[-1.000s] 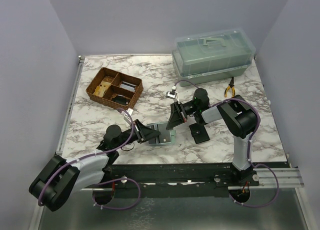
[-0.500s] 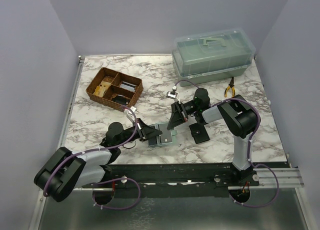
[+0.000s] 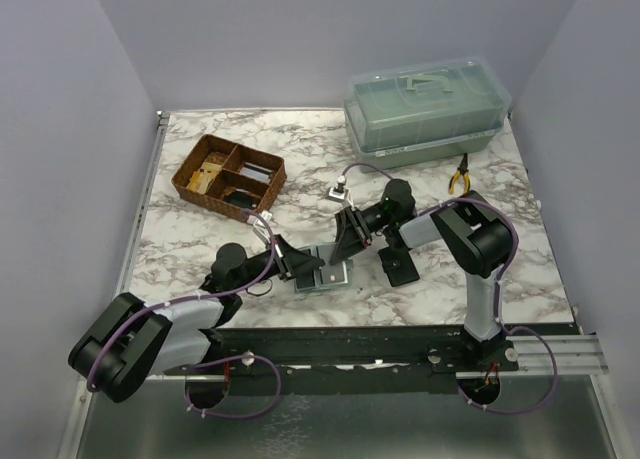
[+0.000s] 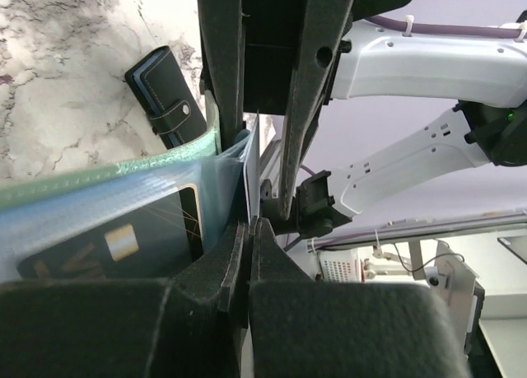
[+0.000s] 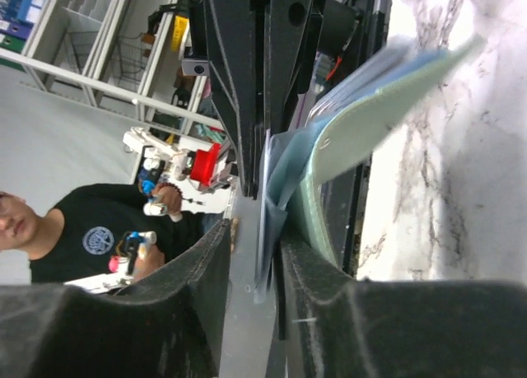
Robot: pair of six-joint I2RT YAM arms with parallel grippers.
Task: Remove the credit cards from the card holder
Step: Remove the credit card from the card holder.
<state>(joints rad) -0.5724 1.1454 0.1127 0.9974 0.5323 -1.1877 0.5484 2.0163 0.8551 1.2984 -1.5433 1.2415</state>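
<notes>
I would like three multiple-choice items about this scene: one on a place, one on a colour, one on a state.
1. Where do the yellow-handled pliers lie?
A inside the lidded box
B on the table beside the lidded box
C on the floor
2. What colour is the card holder outside?
A red
B grey-green
C black
3. How is the left end effector?
A wide open
B out of view
C shut on the card holder

1 B: they rest on the tabletop in front of the box.
2 B: its cover shows sage green.
3 C: its fingers pinch the holder's edge.
</notes>
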